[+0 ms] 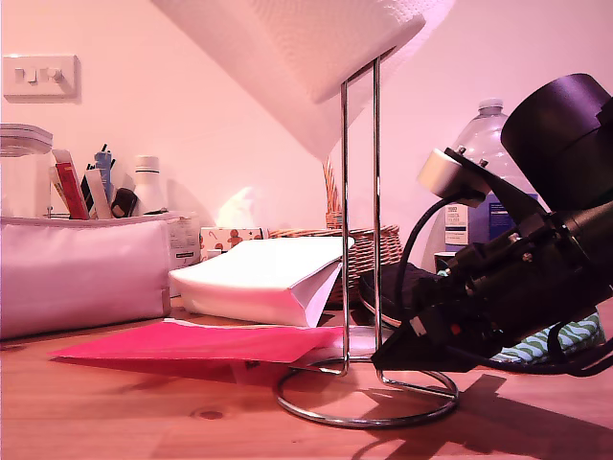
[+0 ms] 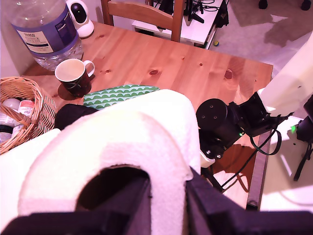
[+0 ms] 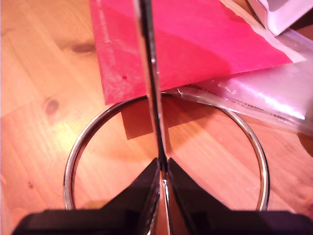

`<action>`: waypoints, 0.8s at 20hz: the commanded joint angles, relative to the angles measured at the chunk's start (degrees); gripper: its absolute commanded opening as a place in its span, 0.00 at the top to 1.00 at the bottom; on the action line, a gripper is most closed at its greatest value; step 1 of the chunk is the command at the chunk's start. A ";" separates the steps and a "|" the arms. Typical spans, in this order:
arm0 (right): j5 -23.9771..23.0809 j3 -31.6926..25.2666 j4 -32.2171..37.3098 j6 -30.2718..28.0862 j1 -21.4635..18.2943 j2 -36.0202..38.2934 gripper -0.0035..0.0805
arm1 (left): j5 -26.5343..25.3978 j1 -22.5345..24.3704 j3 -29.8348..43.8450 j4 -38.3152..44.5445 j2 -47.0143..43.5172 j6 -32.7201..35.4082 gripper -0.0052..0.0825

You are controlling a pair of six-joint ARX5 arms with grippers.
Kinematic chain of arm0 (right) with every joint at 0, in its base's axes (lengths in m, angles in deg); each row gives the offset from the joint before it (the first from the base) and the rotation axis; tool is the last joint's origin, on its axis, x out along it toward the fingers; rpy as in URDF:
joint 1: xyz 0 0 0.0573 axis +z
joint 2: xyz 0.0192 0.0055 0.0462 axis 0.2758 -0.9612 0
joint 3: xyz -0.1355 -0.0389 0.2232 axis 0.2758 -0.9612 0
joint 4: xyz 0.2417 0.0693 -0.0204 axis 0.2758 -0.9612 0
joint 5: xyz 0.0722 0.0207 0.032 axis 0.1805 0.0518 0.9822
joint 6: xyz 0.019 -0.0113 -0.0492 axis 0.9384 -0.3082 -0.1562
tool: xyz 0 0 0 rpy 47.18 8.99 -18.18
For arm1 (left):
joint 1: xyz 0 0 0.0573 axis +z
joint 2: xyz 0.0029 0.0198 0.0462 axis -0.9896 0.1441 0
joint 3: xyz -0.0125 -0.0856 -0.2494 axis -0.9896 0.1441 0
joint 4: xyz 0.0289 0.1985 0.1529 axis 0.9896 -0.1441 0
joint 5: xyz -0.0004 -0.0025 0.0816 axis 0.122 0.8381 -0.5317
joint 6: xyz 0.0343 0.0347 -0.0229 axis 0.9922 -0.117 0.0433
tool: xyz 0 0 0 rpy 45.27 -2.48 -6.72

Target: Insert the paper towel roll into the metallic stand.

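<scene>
The paper towel roll [image 1: 316, 38] hangs tilted at the top of the exterior view, its lower end just over the tip of the metallic stand [image 1: 345, 192]. In the first wrist view my first gripper [image 2: 168, 196] is shut on the roll [image 2: 122, 137], with one finger inside the core hole and one outside the wall. This gripper itself is out of the exterior view. My second gripper [image 1: 381, 362] reaches in from the exterior view's right and is shut on the stand's post low down, just above the ring base [image 1: 364, 417]. The second wrist view shows its fingertips [image 3: 164, 169] pinching the post [image 3: 146, 58].
A folded white paper bag [image 1: 268, 278] and a red sheet [image 1: 192, 342] lie beside the stand at the exterior view's left. Behind are a wicker basket [image 1: 354, 249], a water bottle [image 1: 484, 144] and a pink pouch [image 1: 81, 273]. A mug [image 2: 73, 76] and green cloth [image 2: 117, 94] sit nearby.
</scene>
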 commanded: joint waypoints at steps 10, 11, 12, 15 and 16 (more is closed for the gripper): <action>-0.79 -1.79 -5.03 0.63 0.92 -1.22 0.97 | -8.13 -2.67 0.59 -0.22 0.96 3.26 0.97; -0.79 -1.79 -4.98 0.59 1.01 -1.22 0.97 | -9.66 -3.28 0.59 -0.22 0.96 3.93 0.97; -0.79 -1.79 -4.98 0.59 1.01 -1.22 0.97 | -11.37 -3.82 0.59 -0.22 0.96 4.17 0.97; -0.79 -1.79 -5.03 0.61 1.01 -1.22 0.97 | -13.49 -5.68 0.59 -0.22 1.01 4.28 0.97; -0.79 -1.79 -5.01 0.59 1.01 -1.22 0.97 | -15.10 -6.45 0.59 -0.22 1.33 4.33 0.97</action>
